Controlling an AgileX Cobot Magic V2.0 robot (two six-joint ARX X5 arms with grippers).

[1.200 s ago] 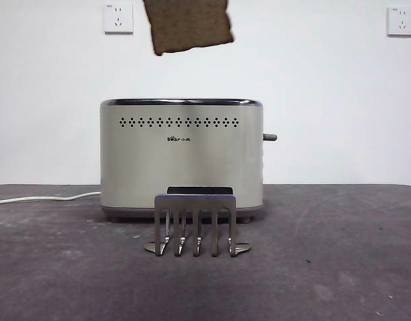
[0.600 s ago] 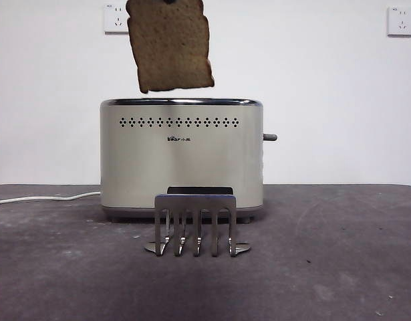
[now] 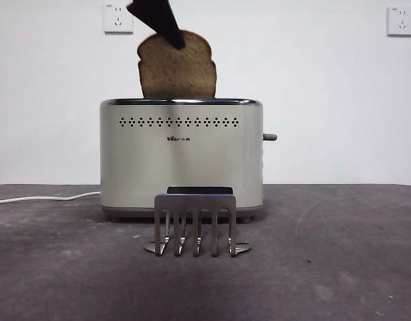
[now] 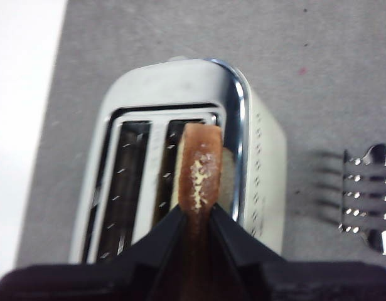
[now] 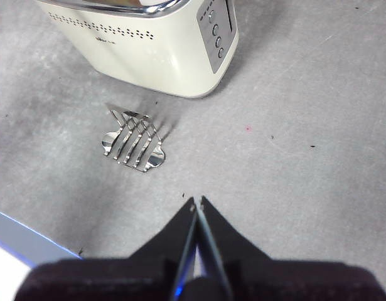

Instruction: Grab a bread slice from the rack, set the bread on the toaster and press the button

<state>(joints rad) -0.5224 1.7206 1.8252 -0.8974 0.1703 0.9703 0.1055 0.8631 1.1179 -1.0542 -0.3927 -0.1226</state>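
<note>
The slice of bread (image 3: pixel 182 70) stands upright with its lower part behind the chrome rim of the toaster (image 3: pixel 182 160), domed top up. My left gripper (image 3: pixel 172 37) comes down from the top and is shut on the slice's upper crust. In the left wrist view the gripper (image 4: pixel 196 213) pinches the slice (image 4: pixel 199 169), which sits in the toaster's (image 4: pixel 262 157) slot nearer the rack (image 4: pixel 367 197). The rack (image 3: pixel 195 224) stands bare in front of the toaster. The button (image 3: pixel 270 137) sticks out of the toaster's right end. My right gripper (image 5: pixel 197 202) is shut and holds nothing, above bare table.
A white cord (image 3: pixel 45 198) runs left from the toaster along the dark table. Two white wall sockets (image 3: pixel 118 19) are on the wall behind. The right wrist view shows the toaster's end panel (image 5: pixel 216 31) and the rack (image 5: pixel 133 141).
The slice has come down from above the toaster, straightened upright, and its lower part is now inside the toaster's top. The left gripper's black finger has come into the front view.
</note>
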